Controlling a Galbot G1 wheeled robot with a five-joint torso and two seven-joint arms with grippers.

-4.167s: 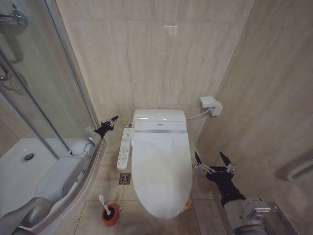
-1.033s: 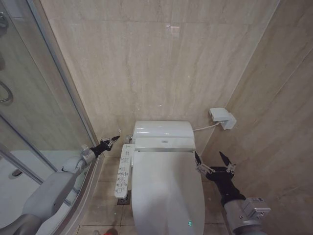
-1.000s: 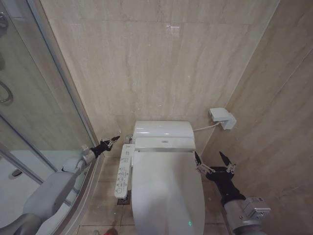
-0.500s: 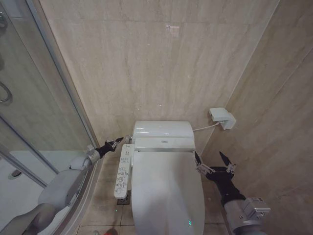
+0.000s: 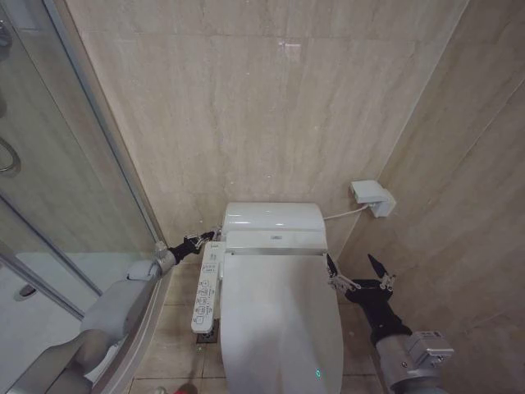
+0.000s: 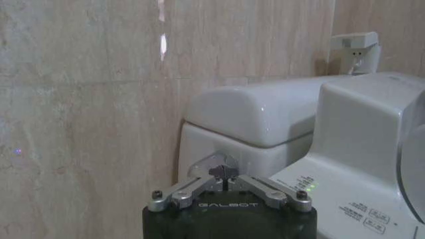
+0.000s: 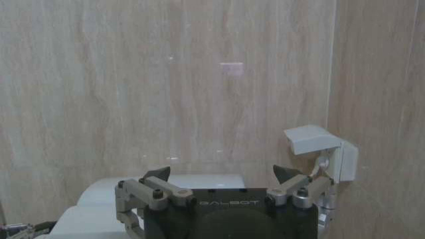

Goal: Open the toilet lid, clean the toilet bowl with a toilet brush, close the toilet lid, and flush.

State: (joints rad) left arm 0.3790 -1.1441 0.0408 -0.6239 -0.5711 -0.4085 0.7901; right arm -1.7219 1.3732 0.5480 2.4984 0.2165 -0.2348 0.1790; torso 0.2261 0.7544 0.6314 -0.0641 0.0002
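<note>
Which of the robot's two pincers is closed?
The left pincer, fingertips together beside the toilet's control panel; the right pincer is spread wide.

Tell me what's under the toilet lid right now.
The toilet lid lies shut, covering the seat and bowl, so nothing beneath can be seen. The left gripper is at the tank's side; the right gripper hovers alongside, jaws open.

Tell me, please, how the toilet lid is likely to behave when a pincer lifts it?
The toilet lid looks glossy, so probably slippery to grip. It lies closed and flat, likely swinging up as one stiff piece from its rear edge. Being broad, it may feel awkward rather than heavy.
</note>
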